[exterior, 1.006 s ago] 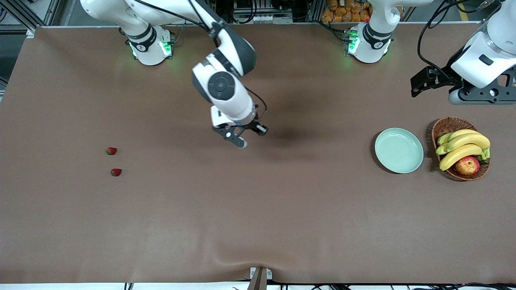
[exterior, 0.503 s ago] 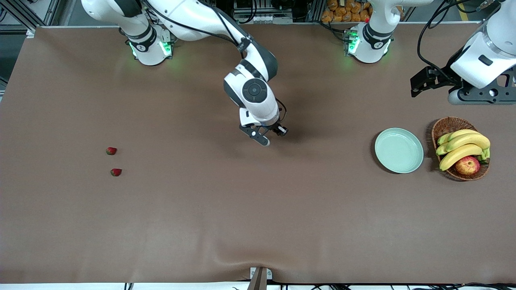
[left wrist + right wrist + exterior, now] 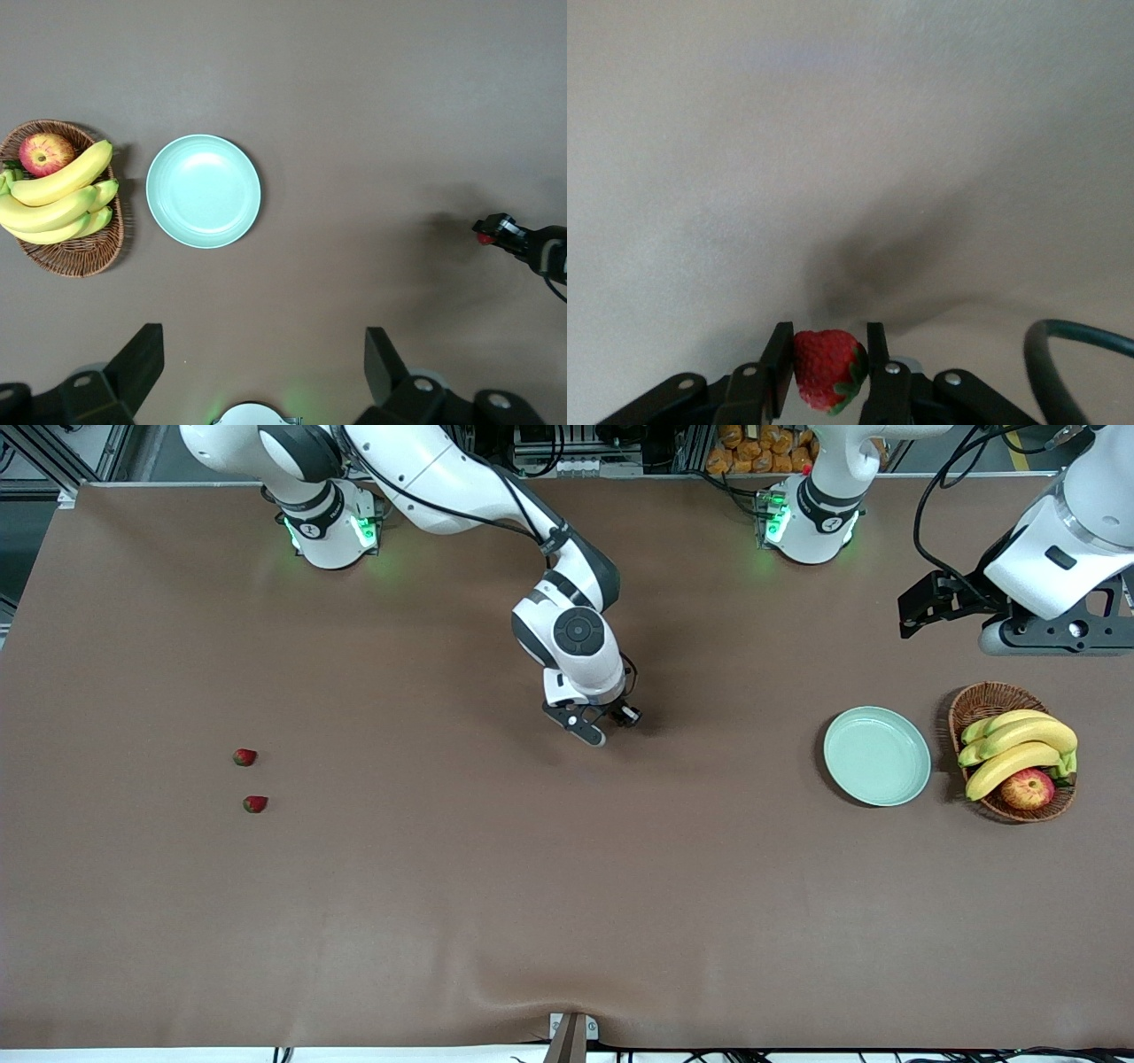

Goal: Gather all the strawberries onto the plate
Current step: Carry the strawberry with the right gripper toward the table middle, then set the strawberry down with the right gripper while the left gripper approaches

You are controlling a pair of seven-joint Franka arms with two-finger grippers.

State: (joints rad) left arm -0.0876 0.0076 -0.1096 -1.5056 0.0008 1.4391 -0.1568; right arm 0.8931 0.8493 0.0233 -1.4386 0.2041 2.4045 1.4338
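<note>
Right gripper (image 3: pixel 605 729) hangs over mid-table, jaws closed narrowly on a strawberry (image 3: pixel 826 369) pinched between both fingers. Left gripper (image 3: pixel 261 359) waits high at the left arm's end, jaws spread wide and holding nothing, above the plate (image 3: pixel 877 755), which lies bare at 9 o'clock of the basket (image 3: pixel 982 700). Two more strawberries (image 3: pixel 244 757) (image 3: pixel 255 804) lie on the table toward the right arm's end, one at 6 o'clock of the other.

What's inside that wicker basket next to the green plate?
The basket holds a bunch of bananas and a red-yellow apple. The fruit covers most of the basket's floor, so anything lying beneath it cannot be seen.
</note>
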